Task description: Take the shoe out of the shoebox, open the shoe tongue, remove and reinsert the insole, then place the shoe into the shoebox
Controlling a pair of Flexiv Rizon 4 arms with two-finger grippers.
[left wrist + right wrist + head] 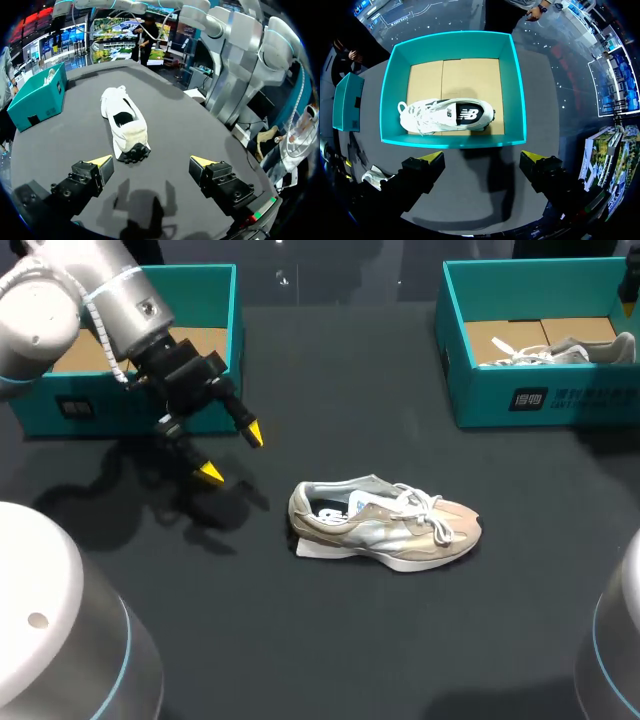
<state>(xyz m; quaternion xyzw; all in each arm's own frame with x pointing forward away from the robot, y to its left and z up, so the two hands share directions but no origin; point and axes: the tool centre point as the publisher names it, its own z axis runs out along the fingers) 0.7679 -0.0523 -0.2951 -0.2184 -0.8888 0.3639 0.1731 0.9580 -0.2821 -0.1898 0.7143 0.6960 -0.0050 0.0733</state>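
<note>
A beige and white shoe [385, 525] lies on its sole in the middle of the dark table, toe to the right, laces tied. A flat white piece [312, 548] sticks out under its heel. My left gripper [232, 452] hangs open to the left of the shoe's heel, apart from it. In the left wrist view the shoe [125, 122] lies ahead of the open left gripper [151, 162], heel nearest. My right gripper [483, 157] is open above the near wall of the right teal shoebox [452, 142], which holds a second shoe [445, 115].
A teal shoebox [120, 405] with a cardboard floor stands at the back left, behind my left arm. The right shoebox [530, 400] with the second shoe [560, 352] stands at the back right. Bare table lies in front of the shoe.
</note>
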